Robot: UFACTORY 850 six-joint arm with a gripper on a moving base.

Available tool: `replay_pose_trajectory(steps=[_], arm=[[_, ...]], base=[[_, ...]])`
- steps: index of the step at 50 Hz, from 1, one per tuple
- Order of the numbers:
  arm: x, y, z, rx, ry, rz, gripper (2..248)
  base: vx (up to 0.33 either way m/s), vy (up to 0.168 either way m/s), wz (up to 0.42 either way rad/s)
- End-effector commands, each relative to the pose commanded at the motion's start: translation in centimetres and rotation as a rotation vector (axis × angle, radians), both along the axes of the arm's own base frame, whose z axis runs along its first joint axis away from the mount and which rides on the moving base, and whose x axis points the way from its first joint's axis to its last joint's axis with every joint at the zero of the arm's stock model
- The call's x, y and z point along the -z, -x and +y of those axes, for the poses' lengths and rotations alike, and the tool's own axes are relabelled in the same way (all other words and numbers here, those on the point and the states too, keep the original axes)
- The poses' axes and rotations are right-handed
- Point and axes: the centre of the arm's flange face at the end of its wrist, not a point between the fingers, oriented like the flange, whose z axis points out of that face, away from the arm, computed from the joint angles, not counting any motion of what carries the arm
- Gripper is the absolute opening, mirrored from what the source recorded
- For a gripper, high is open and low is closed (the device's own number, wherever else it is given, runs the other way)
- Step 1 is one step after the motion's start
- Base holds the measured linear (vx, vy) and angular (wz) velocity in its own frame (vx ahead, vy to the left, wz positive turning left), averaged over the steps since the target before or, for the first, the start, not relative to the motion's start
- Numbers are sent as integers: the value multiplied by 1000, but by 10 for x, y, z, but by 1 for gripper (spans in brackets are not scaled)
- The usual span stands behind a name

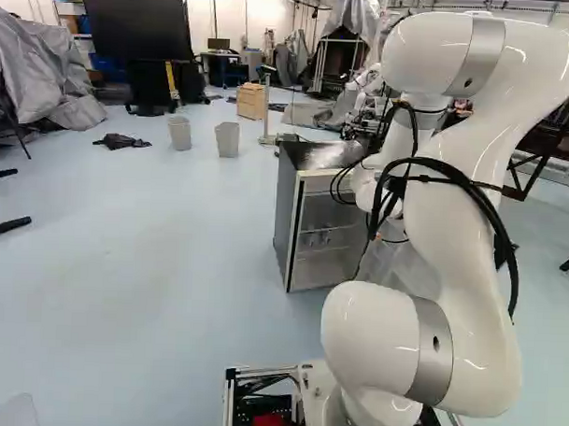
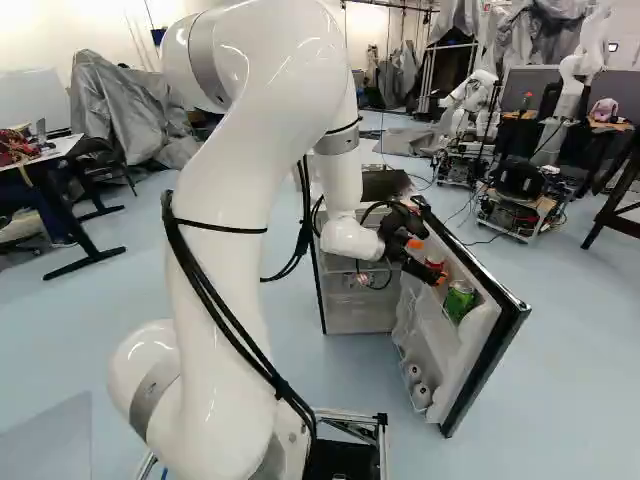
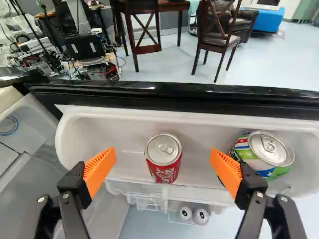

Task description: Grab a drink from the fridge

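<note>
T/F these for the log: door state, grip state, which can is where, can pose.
1. The fridge door stands open. True.
2. The gripper is shut on the red can. False: its fingers are open, with the can between them.
3. The red can and green can share one door shelf. True.
4. The green can is between the fingers. False: it is off to one side.
5. The red can lies on its side. False: it stands upright.

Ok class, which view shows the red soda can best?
The wrist view: the red soda can shows its lid and side, large and uncovered. The right base view shows it small, partly covered; the left, not at all.
</note>
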Motion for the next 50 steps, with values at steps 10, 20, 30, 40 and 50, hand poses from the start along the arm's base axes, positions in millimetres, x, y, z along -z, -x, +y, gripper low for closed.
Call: replay_pose_trajectory(steps=[10, 20, 30, 40, 50], arm=[[0, 0, 0, -3, 2, 5, 247], [0, -1, -2, 1, 3, 3, 247], [1, -3, -8, 10, 4, -1, 247], [2, -4, -10, 13, 4, 0, 247], [3, -4, -10, 13, 3, 2, 247]], base=[[0, 0, 0], [0, 0, 0], [0, 0, 0], [0, 0, 0], [0, 0, 0]])
